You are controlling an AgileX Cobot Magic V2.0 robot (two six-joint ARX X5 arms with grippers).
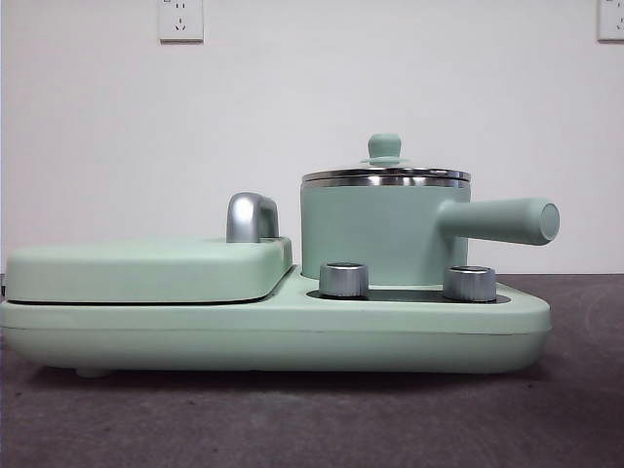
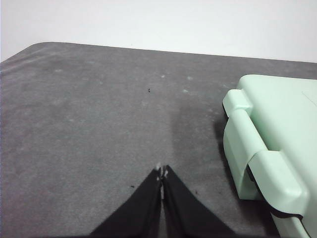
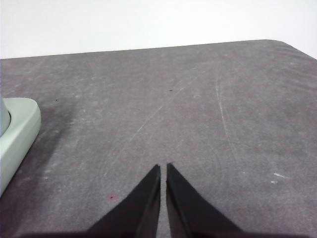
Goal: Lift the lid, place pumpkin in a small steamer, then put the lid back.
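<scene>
I see the small steamer [image 1: 375, 234] seated on a mint-green cooker base [image 1: 292, 331], behind two steel dials, its handle pointing away from the griddle cover [image 1: 146, 268] beside it. The lid [image 1: 385, 174] rests on the steamer, so nothing has begun. No pumpkin is in view. My left gripper [image 2: 162, 171] and right gripper [image 3: 163, 167] hover over bare table either side of the base, jaws closed, holding nothing.

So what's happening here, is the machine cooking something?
Nothing is being handled yet. The lid sits on the small steamer, which stands on a mint-green cooker base beside a flat griddle cover. The left gripper and right gripper both hover over bare table, jaws shut and empty. No pumpkin is in view.
</scene>
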